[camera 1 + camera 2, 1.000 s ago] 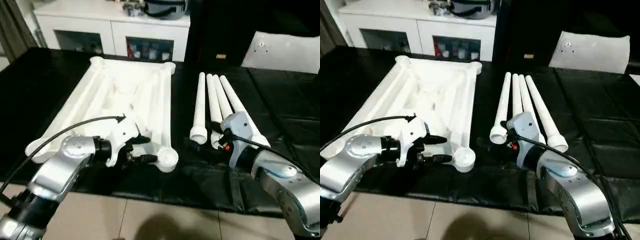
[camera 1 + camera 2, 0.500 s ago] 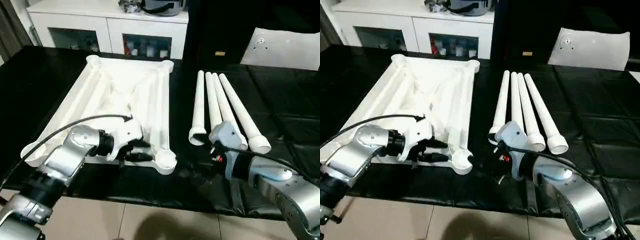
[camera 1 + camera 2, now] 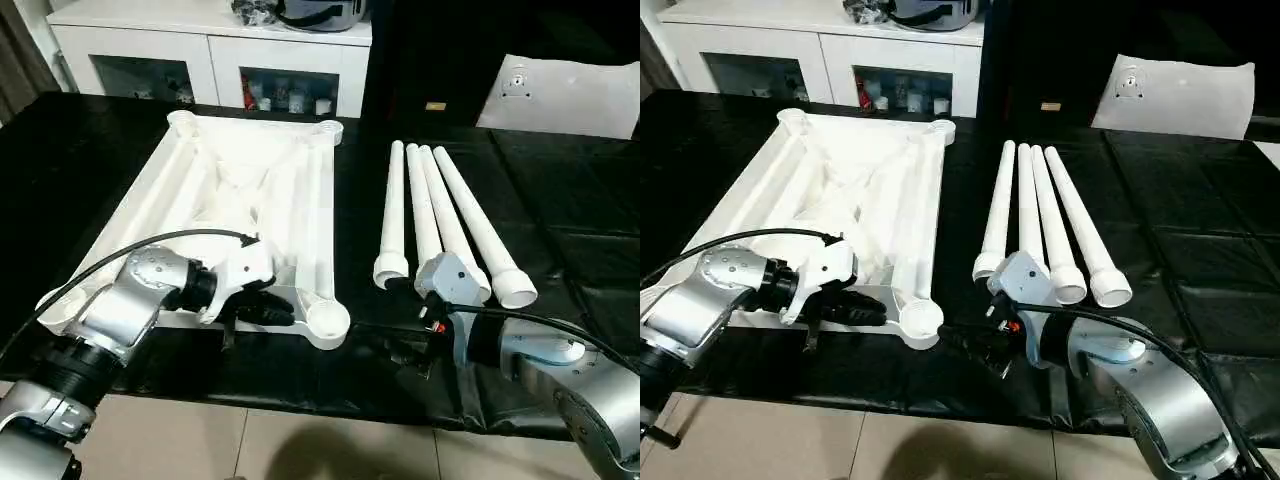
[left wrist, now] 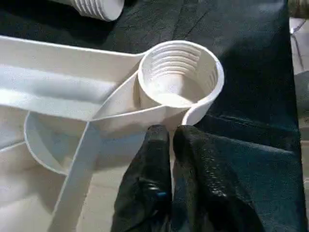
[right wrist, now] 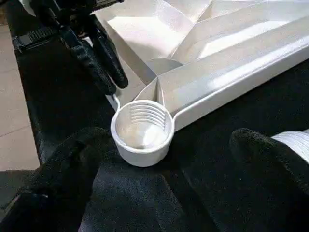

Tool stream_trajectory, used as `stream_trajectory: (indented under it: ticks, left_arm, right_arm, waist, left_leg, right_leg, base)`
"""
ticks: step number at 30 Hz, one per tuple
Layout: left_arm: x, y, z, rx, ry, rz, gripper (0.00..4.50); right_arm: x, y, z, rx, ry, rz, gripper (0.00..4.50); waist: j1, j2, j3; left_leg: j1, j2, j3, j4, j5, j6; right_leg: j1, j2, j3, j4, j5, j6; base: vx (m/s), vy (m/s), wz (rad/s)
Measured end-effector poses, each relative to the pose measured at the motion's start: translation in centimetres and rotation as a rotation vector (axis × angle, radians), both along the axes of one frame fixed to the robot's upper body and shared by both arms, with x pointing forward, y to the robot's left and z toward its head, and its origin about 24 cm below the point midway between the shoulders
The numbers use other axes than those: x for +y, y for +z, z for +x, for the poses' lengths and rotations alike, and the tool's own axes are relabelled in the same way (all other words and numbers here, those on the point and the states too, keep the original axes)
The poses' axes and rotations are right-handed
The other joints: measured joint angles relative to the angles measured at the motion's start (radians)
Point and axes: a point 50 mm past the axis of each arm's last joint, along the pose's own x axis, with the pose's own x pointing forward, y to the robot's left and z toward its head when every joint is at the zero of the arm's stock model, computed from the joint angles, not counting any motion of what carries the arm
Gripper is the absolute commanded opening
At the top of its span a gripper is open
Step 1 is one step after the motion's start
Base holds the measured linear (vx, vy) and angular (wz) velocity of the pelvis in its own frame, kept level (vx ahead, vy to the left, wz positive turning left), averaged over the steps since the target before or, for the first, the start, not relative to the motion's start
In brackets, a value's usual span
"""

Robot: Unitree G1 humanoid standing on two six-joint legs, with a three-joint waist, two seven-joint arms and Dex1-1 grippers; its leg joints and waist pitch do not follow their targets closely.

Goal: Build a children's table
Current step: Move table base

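Note:
The white table top (image 3: 230, 190) lies upside down on the black cloth, ribs up. Its near right corner socket (image 3: 328, 322) is threaded inside and empty. My left gripper (image 3: 268, 306) sits at the near edge just left of that socket, its two fingers (image 4: 157, 145) closed together on the thin rim wall (image 4: 190, 115). Several white legs (image 3: 430, 215) lie side by side to the right of the top, wide ends toward me. My right gripper (image 3: 400, 345) rests low on the cloth between the socket and the leg ends, open wide, holding nothing, with the socket (image 5: 141, 130) ahead of it.
A black cloth (image 3: 560, 220) covers the work surface; its front edge meets tan floor (image 3: 300, 440). A white cabinet (image 3: 210, 50) stands behind, with a dark pot (image 3: 320, 10) on it. A white sheet (image 3: 560, 95) lies at the back right.
My left gripper's fingers have closed from apart to pinched on the rim beside the socket. The right gripper has come down and toward the socket, away from the leg ends, staying open.

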Motion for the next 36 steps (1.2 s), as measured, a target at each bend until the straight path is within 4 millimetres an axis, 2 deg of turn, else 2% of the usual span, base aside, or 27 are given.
stream_trajectory:
  ticks: [1, 4, 7, 21, 23, 25, 30, 33, 36]
  left_arm:
    - [0.0, 0.2, 0.0, 0.007, 0.007, -0.011, 0.83]
    - [0.0, 0.8, -0.1, 0.004, -0.006, -0.019, 0.94]
    - [0.0, 0.5, -0.2, -0.021, -0.014, 0.005, 1.32]
    - [0.6, -1.0, -0.3, -0.036, -0.026, 0.115, 1.32]
    - [0.7, -1.1, -0.2, -0.036, -0.022, 0.115, 0.95]
    - [0.7, -1.2, -0.2, -0.036, -0.015, 0.115, 0.92]
    - [0.4, -1.3, -0.1, -0.061, -0.022, 0.096, 0.34]
    - [-0.1, -1.5, 0.0, -0.078, -0.012, 0.071, 0.14]
    - [-0.2, -1.6, 0.1, -0.085, -0.013, 0.062, 0.03]
  right_arm:
    - [0.0, 0.0, 0.0, 0.0, 0.0, 0.0, 4.5]
    - [0.0, 0.0, 0.0, 0.001, 0.003, -0.002, 4.5]
    - [0.0, 0.0, -0.1, 0.003, 0.009, -0.007, 4.5]
    - [0.3, -0.4, -0.2, 0.009, 0.028, -0.033, 4.5]
    - [0.3, -0.5, -0.2, 0.01, 0.029, -0.036, 4.5]
    - [0.3, -0.6, -0.2, 0.016, 0.031, -0.036, 4.5]
    - [0.3, -0.7, -0.2, 0.022, 0.036, -0.035, 4.5]
    - [0.3, -0.8, -0.2, 0.025, 0.037, -0.036, 4.5]
    - [0.2, -0.9, -0.1, 0.028, 0.037, -0.037, 4.5]
  waist:
    - [0.0, 0.0, 0.0]
    - [0.0, 0.0, 0.0]
    - [0.0, 0.0, 0.0]
    - [0.0, -0.001, 0.001]
    - [0.0, -0.002, 0.001]
    - [0.0, -0.003, 0.002]
    - [0.0, -0.004, 0.002]
    - [0.0, -0.005, 0.003]
    - [-0.009, -0.007, 0.004]
  left_leg:
    - [0.0, 0.0, 0.0, 0.0, 0.0, 0.0]
    - [0.0, 0.001, 0.0, -0.001, 0.001, -0.002]
    - [0.0, 0.001, 0.0, -0.001, 0.001, -0.002]
    - [0.0, 0.002, 0.0, -0.002, 0.001, -0.002]
    - [0.0, 0.002, 0.0, -0.002, 0.001, -0.002]
    - [0.0, 0.002, 0.0, -0.002, 0.001, -0.002]
    - [0.0, 0.002, 0.0, -0.002, 0.001, -0.002]
    - [-0.001, 0.002, 0.0, -0.002, 0.001, -0.002]
    - [-0.003, 0.003, 0.003, -0.004, 0.001, -0.003]
  right_leg:
    - [0.0, 0.0, 0.0, 0.0, 0.0, 0.0]
    - [0.0, 0.001, 0.0, 0.0, 0.0, 0.0]
    - [0.0, 0.001, 0.0, 0.0, 0.0, 0.0]
    - [0.0, 0.002, 0.0, -0.001, 0.0, -0.001]
    - [-0.001, 0.002, 0.0, -0.001, 0.0, -0.001]
    - [-0.001, 0.002, 0.0, -0.001, 0.0, -0.001]
    - [-0.001, 0.002, 0.0, -0.001, 0.0, -0.001]
    - [-0.002, 0.002, 0.0, -0.002, 0.0, -0.001]
    - [-0.002, 0.002, 0.001, -0.002, 0.001, -0.001]
  base:
    - [0.0, 0.0, 0.0]
    - [0.0, 0.0, 0.0]
    - [0.0, 0.0, 0.0]
    - [0.0, 0.0, 0.0]
    - [0.0, 0.0, 0.0]
    - [0.0, 0.0, 0.0]
    - [0.0, 0.0, 0.0]
    - [0.0, 0.0, 0.0]
    - [0.0, 0.0, 0.0]
